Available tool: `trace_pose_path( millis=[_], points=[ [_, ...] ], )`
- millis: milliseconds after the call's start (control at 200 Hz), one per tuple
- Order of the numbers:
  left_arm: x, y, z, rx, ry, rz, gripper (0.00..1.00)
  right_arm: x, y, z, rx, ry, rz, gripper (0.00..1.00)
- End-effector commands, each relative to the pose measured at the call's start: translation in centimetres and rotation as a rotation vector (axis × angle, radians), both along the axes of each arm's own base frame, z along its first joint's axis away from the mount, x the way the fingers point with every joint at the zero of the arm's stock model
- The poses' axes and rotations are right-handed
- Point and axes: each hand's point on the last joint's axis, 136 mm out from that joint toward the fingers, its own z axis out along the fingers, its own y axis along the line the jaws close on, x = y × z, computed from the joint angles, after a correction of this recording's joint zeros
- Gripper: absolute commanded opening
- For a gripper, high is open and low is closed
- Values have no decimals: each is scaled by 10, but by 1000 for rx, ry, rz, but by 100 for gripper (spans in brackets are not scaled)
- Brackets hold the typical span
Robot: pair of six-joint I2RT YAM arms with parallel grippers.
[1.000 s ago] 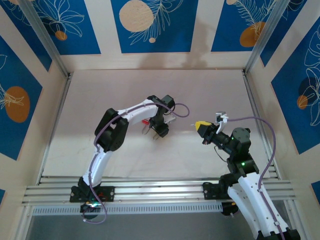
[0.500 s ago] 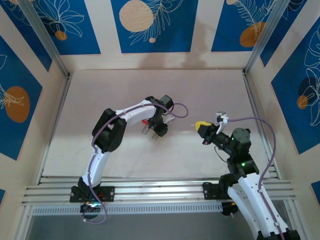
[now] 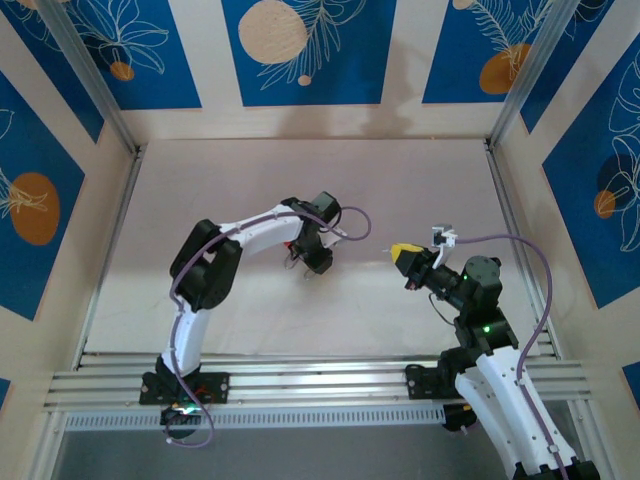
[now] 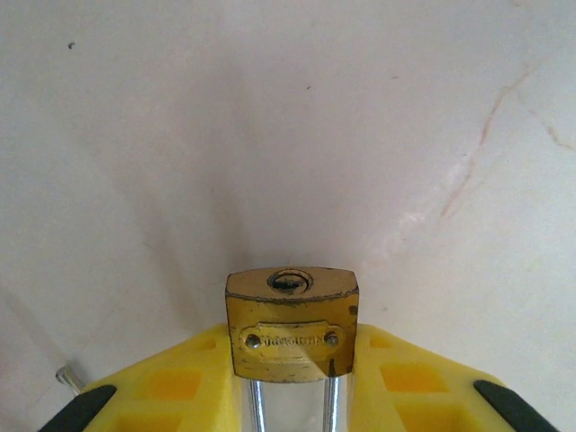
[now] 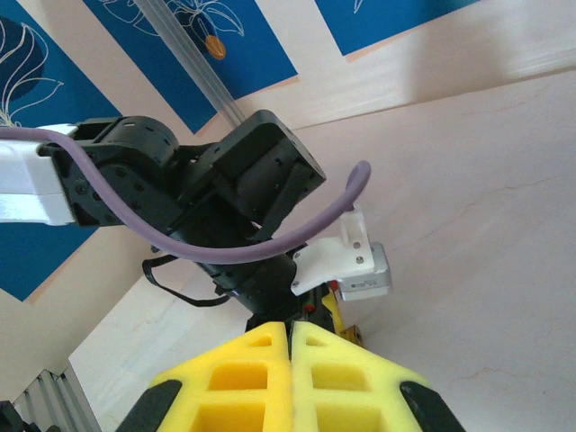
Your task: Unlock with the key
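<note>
Brass padlock (image 4: 292,324) clamped in yellow foam-padded left pincer (image 4: 290,391); right pincer (image 5: 291,355) pressed closed.

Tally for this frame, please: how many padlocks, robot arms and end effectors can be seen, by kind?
Brass padlock: 1
Robot arms: 2
End effectors: 2, the left end effector gripping the padlock, the right end effector closed
Total: 5

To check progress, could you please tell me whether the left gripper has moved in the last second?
Yes. The left gripper has risen slightly, gripping the padlock.
</note>
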Motion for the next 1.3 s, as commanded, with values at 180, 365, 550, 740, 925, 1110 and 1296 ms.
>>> trace_pose_path(
  millis=[180,365,550,740,925,1110,1296],
  points=[
    [3,-11,40,-146,-68,-19,27,2,-4,1,11,11,-26,0],
    [-3,-16,58,-257,-129,-27,25,6,-1,-11,19,55,-18,0],
    [-9,-14,73,-337,-224,-53,24,10,5,-15,26,77,5,0],
    [-12,-18,91,-394,-331,-92,24,13,19,-20,-1,88,37,0],
    [-17,-22,104,-441,-418,-126,25,14,39,-28,-82,91,77,0],
    [-23,-25,113,-477,-486,-159,26,22,45,-26,-98,79,73,0],
    [-31,-32,123,-526,-553,-196,26,32,48,-19,-122,8,34,0]
  ],
)
